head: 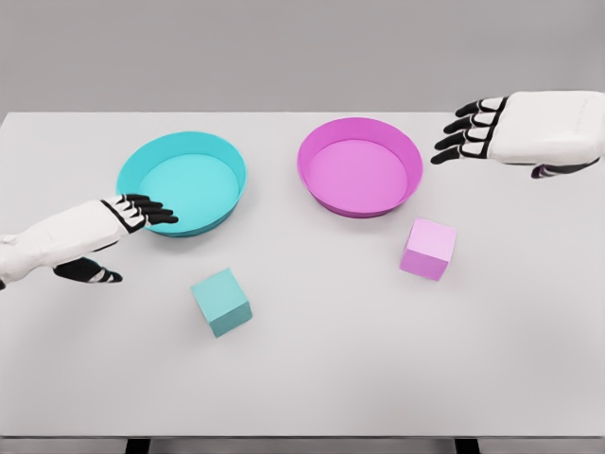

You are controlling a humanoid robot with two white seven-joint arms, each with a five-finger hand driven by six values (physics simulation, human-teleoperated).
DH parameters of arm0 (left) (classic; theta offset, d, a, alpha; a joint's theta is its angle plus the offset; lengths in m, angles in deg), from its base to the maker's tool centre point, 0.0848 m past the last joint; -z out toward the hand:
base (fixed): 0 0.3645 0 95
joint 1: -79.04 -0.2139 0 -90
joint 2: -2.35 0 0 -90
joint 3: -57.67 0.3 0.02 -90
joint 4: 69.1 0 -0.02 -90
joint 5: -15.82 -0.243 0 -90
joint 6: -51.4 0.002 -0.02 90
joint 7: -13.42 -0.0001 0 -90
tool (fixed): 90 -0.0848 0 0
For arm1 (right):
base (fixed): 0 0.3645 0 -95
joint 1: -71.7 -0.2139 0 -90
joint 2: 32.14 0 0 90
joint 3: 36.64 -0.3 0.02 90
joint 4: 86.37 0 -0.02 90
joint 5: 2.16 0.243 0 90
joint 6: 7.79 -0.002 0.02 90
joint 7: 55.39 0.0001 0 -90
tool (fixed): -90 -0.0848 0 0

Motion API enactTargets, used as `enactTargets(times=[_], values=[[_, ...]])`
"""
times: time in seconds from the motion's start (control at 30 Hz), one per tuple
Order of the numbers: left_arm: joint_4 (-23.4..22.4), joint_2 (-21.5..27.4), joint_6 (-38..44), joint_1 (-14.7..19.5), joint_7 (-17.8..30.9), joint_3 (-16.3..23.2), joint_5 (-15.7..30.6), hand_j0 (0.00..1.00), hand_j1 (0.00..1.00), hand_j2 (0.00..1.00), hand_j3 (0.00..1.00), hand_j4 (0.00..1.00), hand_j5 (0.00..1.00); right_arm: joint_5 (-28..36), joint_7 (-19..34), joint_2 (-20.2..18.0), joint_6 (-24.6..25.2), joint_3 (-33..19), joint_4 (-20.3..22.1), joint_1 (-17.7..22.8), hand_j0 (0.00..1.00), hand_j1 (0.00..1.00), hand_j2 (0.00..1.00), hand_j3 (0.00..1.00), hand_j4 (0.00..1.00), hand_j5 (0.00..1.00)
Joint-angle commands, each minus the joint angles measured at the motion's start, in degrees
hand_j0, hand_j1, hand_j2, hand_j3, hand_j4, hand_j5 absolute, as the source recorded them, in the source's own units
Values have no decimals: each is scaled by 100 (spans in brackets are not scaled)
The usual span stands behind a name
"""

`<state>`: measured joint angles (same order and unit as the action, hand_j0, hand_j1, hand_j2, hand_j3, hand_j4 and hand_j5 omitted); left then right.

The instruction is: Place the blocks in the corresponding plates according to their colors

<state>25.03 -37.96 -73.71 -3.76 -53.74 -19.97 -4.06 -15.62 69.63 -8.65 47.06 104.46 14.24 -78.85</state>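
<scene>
A cyan plate (pixel 227 165) sits at the back left of the white table, a magenta plate (pixel 408 163) to its right. In front of the cyan plate lies a cyan block (pixel 221 302). A pink block (pixel 428 249) rests in front and to the right of the magenta plate. My left hand (pixel 142 214) hovers at the cyan plate's near left rim, fingers stretched out and open, holding nothing. To the right of the magenta plate my right hand (pixel 465 132) is held up, open, fingers pointing left. Both blocks lie apart from the hands.
The white table (pixel 321 378) runs to a front edge near the bottom of the view, with dark legs showing below it. A grey wall stands behind.
</scene>
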Motion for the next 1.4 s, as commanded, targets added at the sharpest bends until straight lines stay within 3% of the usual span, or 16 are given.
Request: enactTargets(times=[0.0, 0.17, 0.2, 0.27, 0.3, 0.37, 0.53, 0.57, 0.63, 0.7, 0.73, 0.8, 0.9, 0.97, 1.07, 1.37], values=[[-8, 6, 11, 0, 80, -6, 37, 100, 100, 100, 100, 100, 100, 19, -3, -2, 15, 5, 3, -9, 100, 100, 100, 100, 100, 100], [-26, 24, 11, 26, 124, -14, 28, 100, 100, 100, 100, 100, 100, 80, -3, -204, 15, 5, -15, -97, 100, 100, 100, 100, 100, 100], [-26, 24, 11, 79, 299, -32, 28, 100, 100, 100, 100, 100, 100, 72, -3, -257, 15, -21, -15, -114, 100, 100, 100, 100, 100, 100], [44, 6, 11, 351, 1216, -76, 37, 100, 100, 100, 100, 100, 100, 89, -3, -397, 15, -4, -94, -448, 100, 100, 100, 100, 100, 100], [115, 6, 11, 518, 1216, -76, 28, 100, 100, 100, 100, 100, 100, 89, -3, -415, 15, 58, -94, -439, 100, 100, 100, 100, 100, 100], [361, 15, 11, 755, 1216, -76, 37, 100, 100, 100, 100, 100, 100, 54, -3, -257, 15, 638, -50, -536, 100, 100, 100, 100, 100, 100], [677, 85, 11, 1301, 1216, 108, -271, 100, 100, 100, 100, 100, 100, -122, -3, 156, 15, 1059, 3, -571, 100, 100, 100, 100, 100, 100], [677, 85, 11, 1484, 1216, 336, -289, 100, 100, 100, 100, 100, 100, -148, -3, 244, 15, 1287, 3, -571, 100, 100, 100, 100, 100, 100], [669, 15, 11, 2196, 1216, 1065, -236, 100, 100, 100, 100, 100, 100, -166, -3, 499, 15, 1368, 3, -580, 100, 100, 100, 100, 100, 100], [642, 24, 11, 2856, 1216, 1891, 238, 100, 100, 100, 100, 100, 100, -183, -3, 640, 15, 1657, -41, -580, 100, 100, 100, 100, 100, 100], [633, 85, 11, 3259, 1216, 2488, 615, 100, 100, 100, 100, 100, 100, -323, -3, 683, 15, 1693, -41, -589, 100, 100, 100, 100, 100, 100], [625, 120, 11, 3778, 1216, 3219, 1082, 100, 100, 100, 100, 100, 100, -464, -3, 692, 15, 1693, -41, -598, 100, 100, 100, 100, 100, 100], [651, 603, 11, 4333, 1216, 3922, 1969, 100, 100, 100, 100, 100, 100, -500, -3, 684, 15, 1702, -41, -598, 100, 100, 100, 100, 100, 100], [677, 709, 11, 4465, 1216, 4178, 2295, 100, 100, 100, 100, 100, 100, -596, -3, 719, 15, 1702, -41, -589, 100, 100, 100, 100, 100, 100], [677, 692, 11, 4465, 1216, 4459, 2304, 100, 100, 100, 100, 100, 100, -745, -3, 842, 15, 1948, -76, -598, 100, 100, 100, 100, 100, 100], [677, 577, 11, 4228, 1216, 4477, 1909, 100, 100, 100, 100, 100, 100, -1036, -3, 1009, 15, 1992, -577, -633, 100, 100, 100, 100, 100, 100]])
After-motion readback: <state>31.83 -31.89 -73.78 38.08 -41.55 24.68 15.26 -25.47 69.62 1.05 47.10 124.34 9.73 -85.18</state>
